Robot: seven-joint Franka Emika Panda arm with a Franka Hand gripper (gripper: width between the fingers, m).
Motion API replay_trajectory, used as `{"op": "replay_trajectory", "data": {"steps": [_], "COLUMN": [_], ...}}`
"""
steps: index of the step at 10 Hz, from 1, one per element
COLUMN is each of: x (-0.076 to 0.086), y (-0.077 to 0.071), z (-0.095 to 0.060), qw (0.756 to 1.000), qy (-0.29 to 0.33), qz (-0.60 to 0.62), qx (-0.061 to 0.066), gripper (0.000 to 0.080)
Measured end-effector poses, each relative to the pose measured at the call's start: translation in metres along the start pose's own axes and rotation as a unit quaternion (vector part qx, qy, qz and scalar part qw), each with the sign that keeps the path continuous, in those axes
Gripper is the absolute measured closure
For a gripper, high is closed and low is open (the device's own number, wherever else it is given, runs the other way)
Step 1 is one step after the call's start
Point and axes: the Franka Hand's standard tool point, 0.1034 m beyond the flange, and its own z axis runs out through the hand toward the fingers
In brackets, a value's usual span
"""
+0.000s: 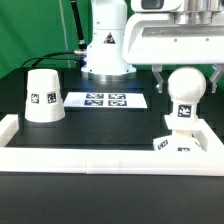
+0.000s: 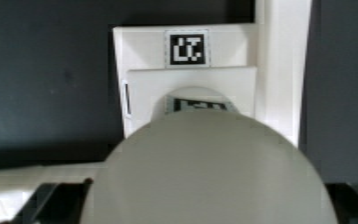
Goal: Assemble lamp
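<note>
The claw (image 1: 187, 80) is clamped on the bulb's (image 1: 185, 92) ball, stem hanging down, so the stem can seat upright; the base block (image 1: 175, 142) sits directly beneath the claw as the socket; the shade (image 1: 42, 95) waits on the bench (image 1: 100, 130), well away from the claw.

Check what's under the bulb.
The square base block sits below the bulb, its tagged top showing in the wrist view. The bulb's ball covers the stem end there, so contact cannot be seen.
</note>
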Motion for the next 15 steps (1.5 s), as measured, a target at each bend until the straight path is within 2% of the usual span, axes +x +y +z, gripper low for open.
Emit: {"op": "replay_trajectory", "data": {"steps": [5, 8, 9, 13, 15], "x": [-0.002, -0.002, -0.005, -0.005, -0.014], "y": [0.007, 0.007, 0.007, 0.018, 0.028], "z": [-0.002, -0.004, -0.014, -0.058, -0.077], "qw": [0.983, 0.982, 0.984, 0.987, 0.988], "qy": [-0.008, -0.008, -0.009, 0.002, 0.008], "qz": [0.185, 0.189, 0.178, 0.158, 0.155], "qx": [-0.008, -0.007, -0.004, 0.01, 0.018], "gripper": [0.0219, 0.0219, 0.0122, 0.0101, 0.0101]}}
